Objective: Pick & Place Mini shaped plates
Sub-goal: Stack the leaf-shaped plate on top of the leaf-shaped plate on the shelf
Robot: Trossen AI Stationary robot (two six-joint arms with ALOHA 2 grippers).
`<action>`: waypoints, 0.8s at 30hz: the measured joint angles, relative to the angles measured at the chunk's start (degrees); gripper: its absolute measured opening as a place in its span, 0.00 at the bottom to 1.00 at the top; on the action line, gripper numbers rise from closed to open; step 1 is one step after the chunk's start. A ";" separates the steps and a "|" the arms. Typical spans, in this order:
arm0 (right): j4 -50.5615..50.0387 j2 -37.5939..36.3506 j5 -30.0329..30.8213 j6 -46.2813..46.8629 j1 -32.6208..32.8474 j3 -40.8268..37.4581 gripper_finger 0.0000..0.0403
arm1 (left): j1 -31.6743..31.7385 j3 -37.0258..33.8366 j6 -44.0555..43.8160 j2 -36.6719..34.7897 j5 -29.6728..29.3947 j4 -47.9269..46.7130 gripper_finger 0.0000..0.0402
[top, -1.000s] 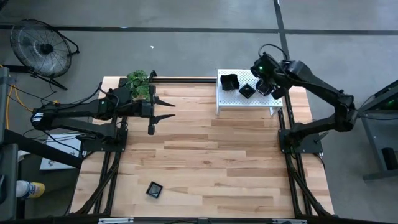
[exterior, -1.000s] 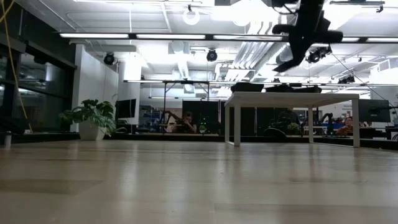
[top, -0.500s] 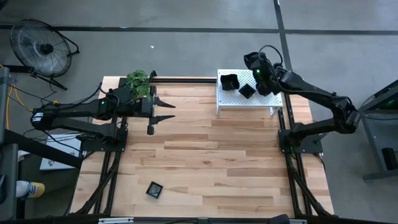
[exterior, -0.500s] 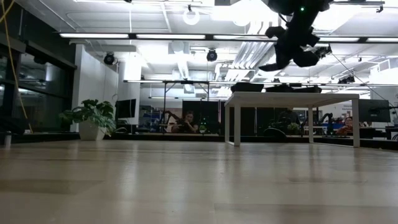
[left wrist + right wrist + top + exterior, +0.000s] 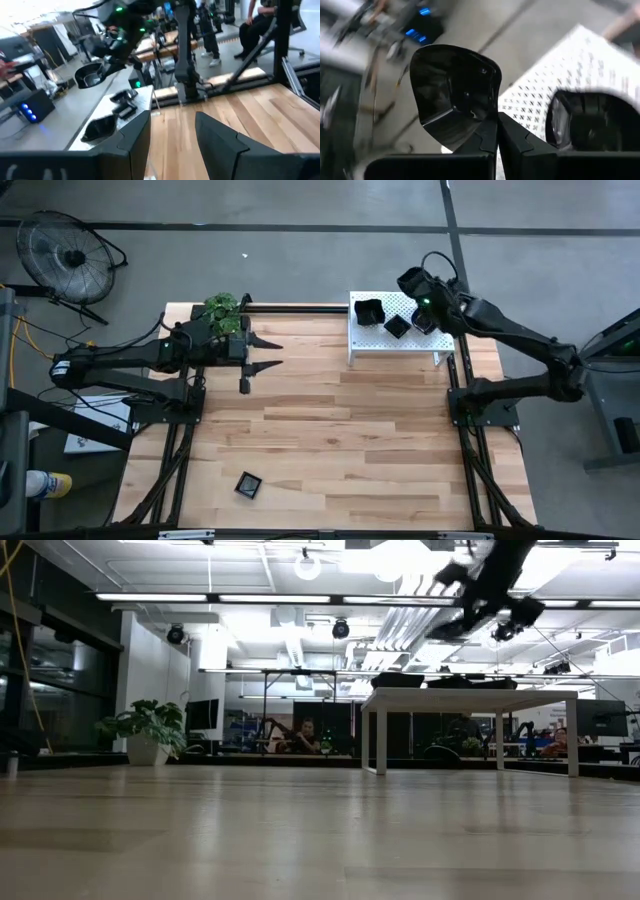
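Observation:
My right gripper (image 5: 415, 290) hangs over the far edge of the white perforated rack (image 5: 380, 340), shut on one glossy black mini plate (image 5: 452, 92). The same plate (image 5: 92, 75) shows in the left wrist view. More black plates rest bottom down on the rack's top, one (image 5: 369, 311) toward its left and one (image 5: 397, 326) near its middle. One more plate (image 5: 248, 484) lies on the table near the front left. My left gripper (image 5: 265, 353) stands open and level above the table's far left, with nothing between its fingers. My right gripper pinches the plate's rim (image 5: 487, 117) between its two fingers (image 5: 512, 137), on the edge nearest the wrist. The fingers slant downward. The plate stands out beyond the fingertips, tilted, with its hollow toward the wrist camera. It is lifted clear above the rack.
A potted plant (image 5: 222, 312) stands at the table's far left corner, beside my left arm. The rack stands on legs (image 5: 381, 740) at the far right. The wooden table (image 5: 340, 430) stretches bare between both arms. A fan (image 5: 65, 255) stands on the floor beyond the table.
My right gripper has carried the plate from above the rack's right part toward the rack's far edge and the left. It has turned and tipped on the way, and the plate has stayed clear of the rack. My left gripper has rolled a little in place.

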 joint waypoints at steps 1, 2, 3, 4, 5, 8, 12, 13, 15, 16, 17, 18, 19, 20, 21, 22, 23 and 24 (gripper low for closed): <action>0.48 -1.27 0.58 -4.68 1.03 0.00 0.00 | 0.02 0.00 0.05 0.54 0.00 1.46 0.38; 1.13 -2.54 1.02 -9.22 2.26 0.00 0.00 | 0.02 0.00 0.24 1.25 0.02 3.29 0.38; 1.74 -3.62 1.28 -13.50 3.66 0.00 0.00 | 0.02 0.00 0.65 2.29 -0.01 5.59 0.38; 2.31 -4.51 1.73 -17.77 5.48 0.00 0.00 | 0.00 0.00 1.36 3.62 -0.42 8.62 0.38; 2.82 -5.19 2.72 -21.77 7.73 0.00 0.00 | 0.00 0.02 2.01 5.01 -1.05 11.44 0.38; 4.46 -6.07 10.33 -29.18 16.46 0.00 0.00 | 0.00 0.02 3.97 10.18 -4.15 20.38 0.38; 5.70 -4.72 23.40 -36.28 27.49 0.00 0.00 | 0.00 0.01 8.58 16.54 -7.23 33.25 0.38; 5.80 -4.08 26.43 -37.75 29.97 0.00 0.00 | 0.00 0.07 10.12 17.73 -7.63 36.38 0.38; 7.00 -2.59 31.78 -39.66 34.24 0.00 0.00 | 0.00 1.07 12.21 20.14 -8.95 39.79 0.38; 8.15 -1.83 33.62 -40.80 36.06 0.00 0.00 | 0.00 2.11 12.53 21.34 -9.56 40.06 0.38; 9.50 -0.97 34.87 -42.45 37.65 0.00 0.00 | 0.00 3.27 12.63 22.42 -10.02 39.63 0.38; 11.35 0.08 35.82 -44.74 39.03 0.00 0.00 | 0.00 4.76 12.67 23.64 -10.25 39.07 0.38; 13.30 1.12 36.54 -47.44 40.19 0.00 0.00 | 0.00 6.26 12.70 25.04 -10.25 39.06 0.38; 15.19 2.17 37.43 -50.19 41.28 0.00 0.00 | 0.00 7.82 12.74 26.45 -10.25 38.92 0.38; 17.18 3.03 38.52 -52.80 42.29 0.00 0.00 | 0.00 9.41 12.80 27.80 -10.25 38.34 0.38; 19.05 3.69 39.92 -55.15 43.15 0.00 0.00 | 0.00 11.15 12.83 29.23 -10.25 37.35 0.38; 20.87 4.14 41.43 -57.56 43.95 0.00 0.00 | 0.00 12.91 12.83 30.63 -10.25 35.92 0.38; 22.67 4.33 42.86 -59.88 44.67 0.00 0.00 | 0.00 14.66 12.67 31.77 -10.23 33.47 0.38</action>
